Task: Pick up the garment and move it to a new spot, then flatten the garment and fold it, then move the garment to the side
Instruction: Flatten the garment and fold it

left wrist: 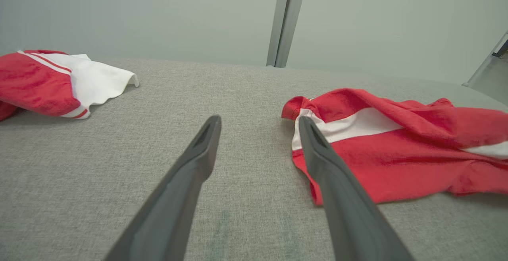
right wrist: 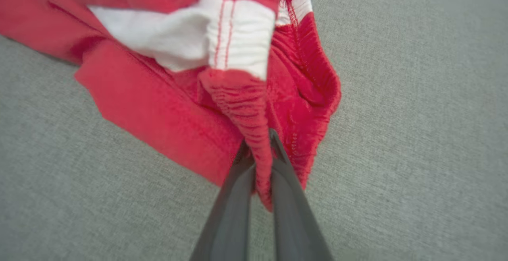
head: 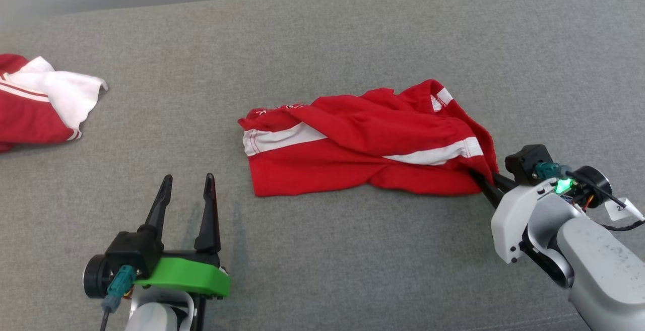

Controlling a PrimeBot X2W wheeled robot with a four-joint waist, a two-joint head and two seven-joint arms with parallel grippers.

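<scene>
Two pairs on one grey surface [head: 352,270].
Two red-and-white pieces of clothing lay there: one garment [head: 363,144] at centre frame, a second garment [head: 40,104] at the left edge. Two grippers were counted: the left gripper [head: 188,177] lower left, the right gripper [head: 481,177] lower right.

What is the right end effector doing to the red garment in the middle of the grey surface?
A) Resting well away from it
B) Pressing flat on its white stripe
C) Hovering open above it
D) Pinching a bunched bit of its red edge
D: the right end effector has its two dark fingers closed on a gathered red fold at the end of the red garment.
</scene>
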